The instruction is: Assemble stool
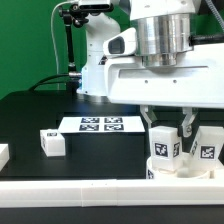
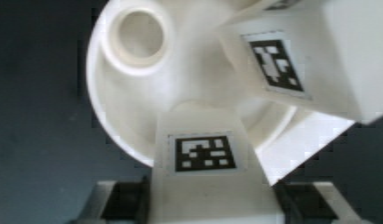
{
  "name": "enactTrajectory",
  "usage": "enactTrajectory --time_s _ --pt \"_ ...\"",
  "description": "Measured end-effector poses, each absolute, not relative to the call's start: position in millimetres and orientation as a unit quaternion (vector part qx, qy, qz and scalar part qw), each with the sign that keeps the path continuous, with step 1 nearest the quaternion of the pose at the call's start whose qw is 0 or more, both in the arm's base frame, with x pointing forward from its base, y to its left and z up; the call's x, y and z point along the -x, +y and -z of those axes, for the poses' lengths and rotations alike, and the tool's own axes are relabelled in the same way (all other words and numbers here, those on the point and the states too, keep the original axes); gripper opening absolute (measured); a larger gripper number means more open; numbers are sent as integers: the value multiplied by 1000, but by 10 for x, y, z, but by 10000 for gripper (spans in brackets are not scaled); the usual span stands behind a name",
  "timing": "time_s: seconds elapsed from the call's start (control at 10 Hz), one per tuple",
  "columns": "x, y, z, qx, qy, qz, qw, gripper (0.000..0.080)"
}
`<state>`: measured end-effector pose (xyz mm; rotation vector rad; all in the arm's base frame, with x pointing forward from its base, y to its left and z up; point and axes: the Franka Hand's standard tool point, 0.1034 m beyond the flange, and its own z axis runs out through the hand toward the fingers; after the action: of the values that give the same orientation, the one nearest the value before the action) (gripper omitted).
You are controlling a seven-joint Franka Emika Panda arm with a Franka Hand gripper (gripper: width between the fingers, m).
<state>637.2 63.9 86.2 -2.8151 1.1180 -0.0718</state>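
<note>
Gripper (image 1: 167, 132) narrow, clamped on a blocky white plastic leg (image 2: 209, 150), tag face showing. The held leg is upright over the seat (image 2: 126, 100), a smooth, glossy round white disc with a round socket hole near its rim. Contact between the two cannot be told. A second leg (image 1: 207, 152) stands on the seat, just beside. A third leg (image 1: 52, 143) lies well apart on the matte black counter (image 1: 30, 120), near the flat marker board (image 1: 100, 124).

White leg (image 2: 206, 115), black-and-white tag (image 2: 209, 153), white seat (image 2: 117, 110), black table (image 1: 25, 115)
</note>
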Motion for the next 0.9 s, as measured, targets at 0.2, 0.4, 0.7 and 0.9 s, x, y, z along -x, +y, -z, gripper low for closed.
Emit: enactTrajectory --time_s 0.2,0.4,0.7,0.9 --pt "-6381 661 -865 893 446 21 56 341" --pt "-6385 666 -869 858 509 15 62 341" --pt "-6386 635 -862 800 595 1 76 341" --pt "-6397 634 -861 760 645 -4 81 341"
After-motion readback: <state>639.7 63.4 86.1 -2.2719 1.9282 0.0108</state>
